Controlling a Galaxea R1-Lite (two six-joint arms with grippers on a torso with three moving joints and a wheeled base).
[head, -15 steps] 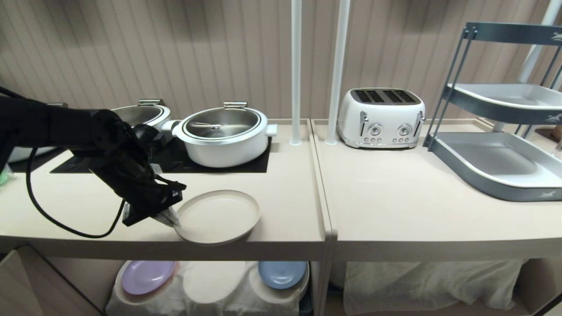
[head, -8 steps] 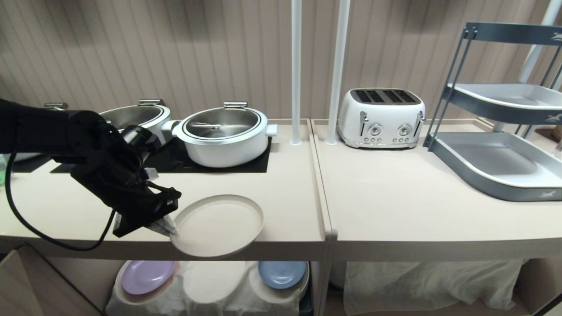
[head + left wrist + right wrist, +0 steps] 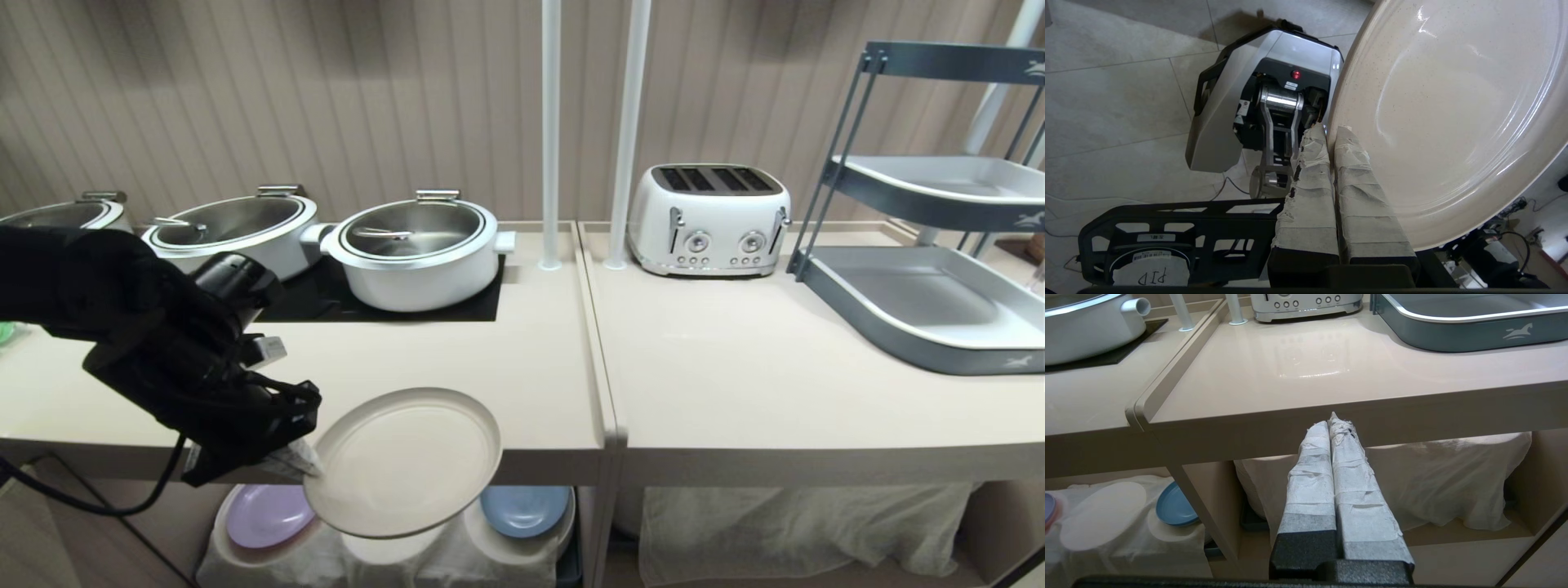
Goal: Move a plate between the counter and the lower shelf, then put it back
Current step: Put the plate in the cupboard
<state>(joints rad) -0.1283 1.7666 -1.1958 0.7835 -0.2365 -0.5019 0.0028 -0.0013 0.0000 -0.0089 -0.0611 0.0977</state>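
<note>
Head view shows the left gripper (image 3: 306,467) clamped on the near left rim of the plate (image 3: 404,461), its taped fingers (image 3: 1355,192) pressed together with the rim pinched between them, one finger above the rim and one beneath. That plate is off the tabletop (image 3: 457,359), tilted with its far edge higher, hanging out past the thick front edge and partly covering the lower shelf (image 3: 392,531) below. On the shelf a wrinkled white cloth (image 3: 269,563) lies over round humps, with a lilac plate (image 3: 265,516) on the left hump and a blue plate (image 3: 522,510) on the right one. The right gripper (image 3: 1333,424) is closed on nothing, held level in front of the neighbouring worktop's edge. Farther back on the tabletop, white pots (image 3: 416,253) stand on a black cooktop panel (image 3: 482,306). A white toaster (image 3: 709,219) and a grey tray rack (image 3: 931,306) sit on the neighbouring worktop (image 3: 775,384), and behind everything runs a ribbed beige wall (image 3: 326,98).
</note>
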